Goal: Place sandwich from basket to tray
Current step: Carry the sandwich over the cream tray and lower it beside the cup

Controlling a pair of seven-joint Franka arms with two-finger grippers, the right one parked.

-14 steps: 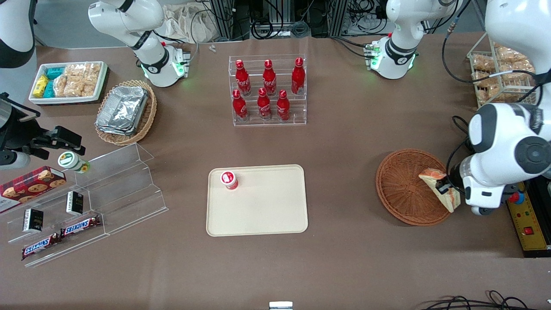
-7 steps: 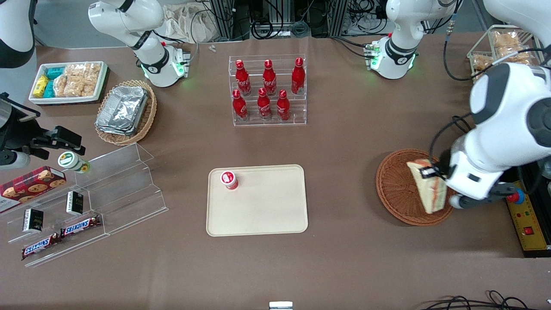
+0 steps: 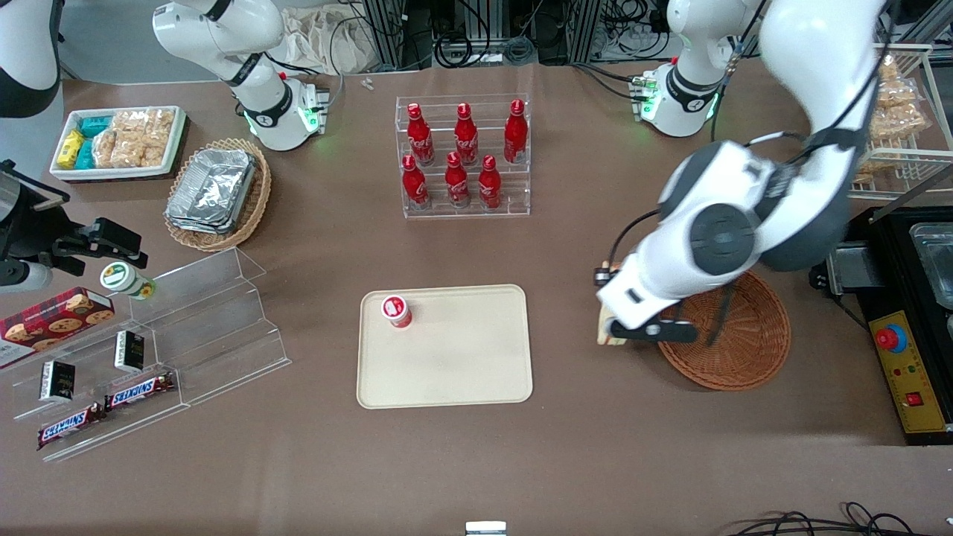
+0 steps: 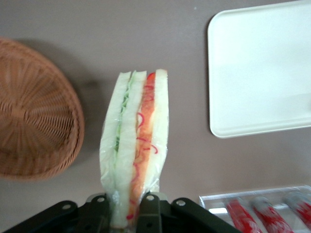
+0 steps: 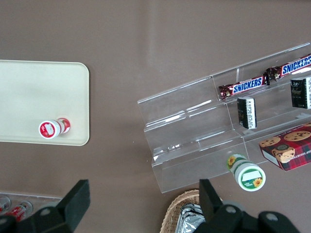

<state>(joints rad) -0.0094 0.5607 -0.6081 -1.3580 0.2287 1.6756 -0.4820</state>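
Observation:
My left gripper (image 4: 127, 206) is shut on the wrapped sandwich (image 4: 137, 145), a pale wedge with green and orange-red filling. It holds it in the air above the brown table, between the round reddish-brown wicker basket (image 4: 34, 131) and the cream tray (image 4: 262, 73). In the front view the arm hides the gripper; only an edge of the sandwich (image 3: 603, 327) shows beside the basket (image 3: 752, 350), which has nothing in it. The tray (image 3: 461, 357) carries a small red-capped bottle (image 3: 396, 311) near one corner.
A clear rack of red bottles (image 3: 463, 160) stands farther from the front camera than the tray. Toward the parked arm's end lie a clear stepped display (image 3: 186, 335) with snack bars and an oval basket of foil trays (image 3: 216, 190). A control box (image 3: 912, 380) sits beside the basket.
The left arm has lifted the sandwich out of the basket and carried it sideways toward the tray. The basket now shows nothing inside.

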